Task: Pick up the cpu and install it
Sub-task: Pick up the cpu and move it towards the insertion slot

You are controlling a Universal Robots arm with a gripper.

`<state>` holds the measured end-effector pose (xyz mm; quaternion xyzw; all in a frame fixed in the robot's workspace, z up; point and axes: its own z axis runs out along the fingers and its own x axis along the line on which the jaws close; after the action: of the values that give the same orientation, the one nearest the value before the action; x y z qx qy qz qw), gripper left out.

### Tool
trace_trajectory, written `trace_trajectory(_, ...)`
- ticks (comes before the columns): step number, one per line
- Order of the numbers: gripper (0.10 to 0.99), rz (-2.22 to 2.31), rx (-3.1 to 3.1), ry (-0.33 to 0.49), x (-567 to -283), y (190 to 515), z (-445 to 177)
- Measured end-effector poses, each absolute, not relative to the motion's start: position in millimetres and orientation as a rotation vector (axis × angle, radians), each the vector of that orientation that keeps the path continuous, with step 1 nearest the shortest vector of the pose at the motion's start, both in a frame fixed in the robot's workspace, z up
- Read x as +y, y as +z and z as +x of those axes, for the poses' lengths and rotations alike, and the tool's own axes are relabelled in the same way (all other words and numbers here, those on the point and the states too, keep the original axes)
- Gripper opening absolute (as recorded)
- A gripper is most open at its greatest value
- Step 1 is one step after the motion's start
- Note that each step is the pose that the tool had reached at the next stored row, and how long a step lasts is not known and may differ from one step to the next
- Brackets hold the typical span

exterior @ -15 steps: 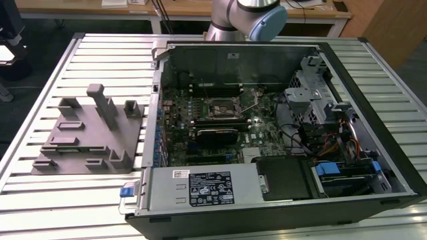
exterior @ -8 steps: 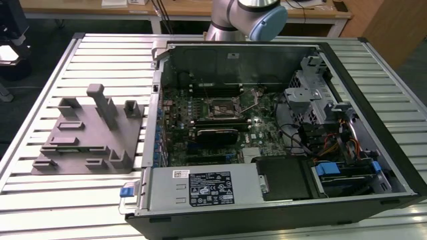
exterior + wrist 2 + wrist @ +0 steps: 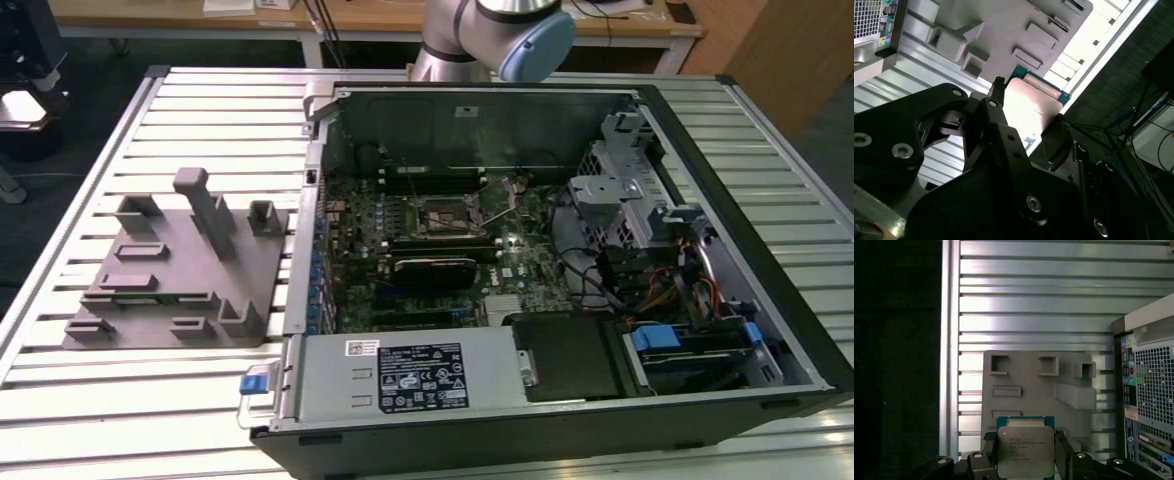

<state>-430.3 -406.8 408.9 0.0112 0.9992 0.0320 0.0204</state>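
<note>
The slatted metal table is seen across the exterior view, and on it an open computer case is laid on its side. Inside, the motherboard is exposed, with the metal-framed socket near its middle and a black heatsink block just beside it. A grey moulded fixture is set on the table towards the exterior view's left, close to the case. The arm is seen beyond the case's far wall.

In the first wrist view the gripper is closed narrowly on the cpu, and each black finger is pressed against an opposite edge of the chip. The cpu is held clear above the grey fixture and the table slats, outside the case, whose perforated rear panel is near.

The silver lid is turned towards this camera, and the green rim is shown on the edge pointing away from the gripper body. The chip is nearly square; the slightly longer side appears to run along the fingers, though this cannot be told for sure.

In the second wrist view the cpu is caught from behind the gripper, with its green edge pointed towards the fixture.
</note>
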Motion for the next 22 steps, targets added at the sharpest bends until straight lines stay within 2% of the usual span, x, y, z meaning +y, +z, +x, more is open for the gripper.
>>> trace_trajectory(22, 0.541, 0.035, 3.099, 0.099, -407, 409, -408)
